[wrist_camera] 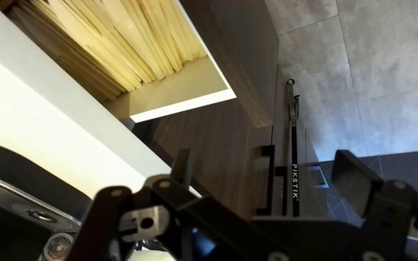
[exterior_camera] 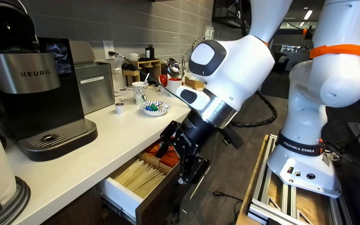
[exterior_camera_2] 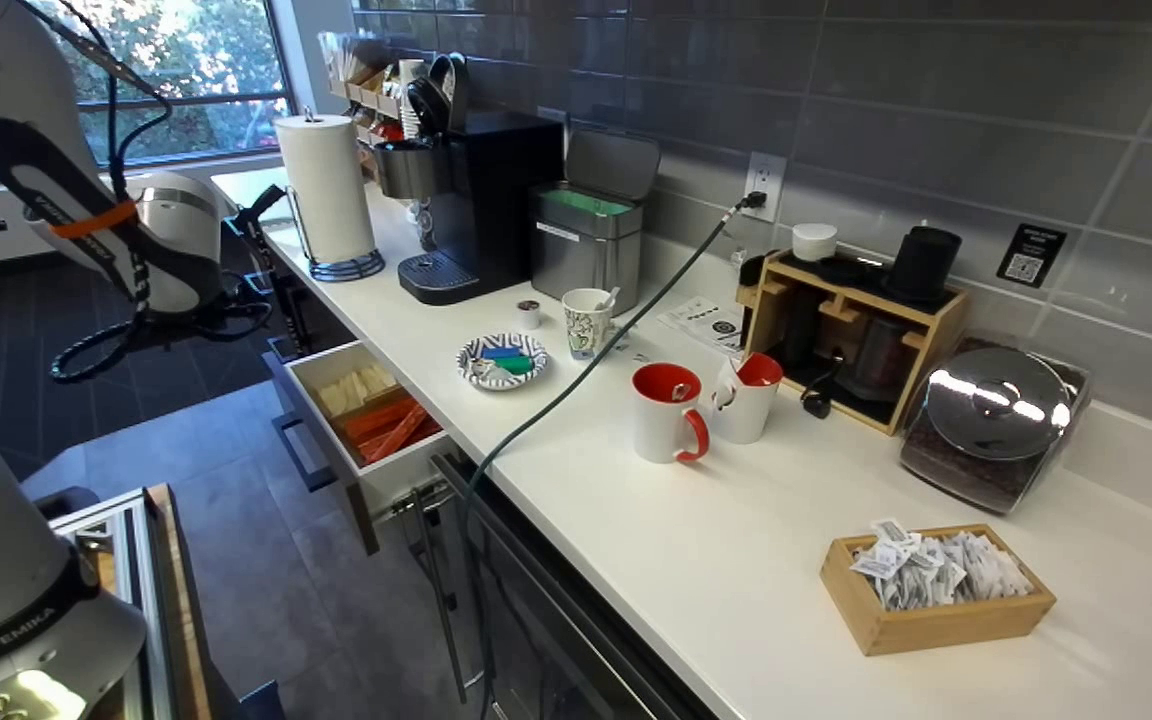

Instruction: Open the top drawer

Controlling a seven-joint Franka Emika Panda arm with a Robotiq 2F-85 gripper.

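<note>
Just below and beside the gripper [exterior_camera: 170,167], in an exterior view, the drawer [exterior_camera: 122,195] stands well out; whether the two touch is hard to tell. In an exterior view, its handle [exterior_camera_2: 293,453] sits below the gripper, ungripped. In the wrist view, the fingers [wrist_camera: 355,183] are spread around nothing; opening looks only partly done, so pull the remainder straight outward, then lift clear.

Showed dark brown on the front of the top drawer [exterior_camera: 156,207], white on its side, pale yellow on the sticks [exterior_camera: 139,177], orange-red on the drawer's other items [exterior_camera_2: 391,425]. Ran to black on the gripper [wrist_camera: 269,175], mostly white on the arm [exterior_camera: 236,65], orange on its band [exterior_camera: 339,51]. Zigzagged dark and white over the bowl [exterior_camera_2: 469,368]. Paired a red handle and lining with white on a mug [exterior_camera_2: 658,437].
</note>
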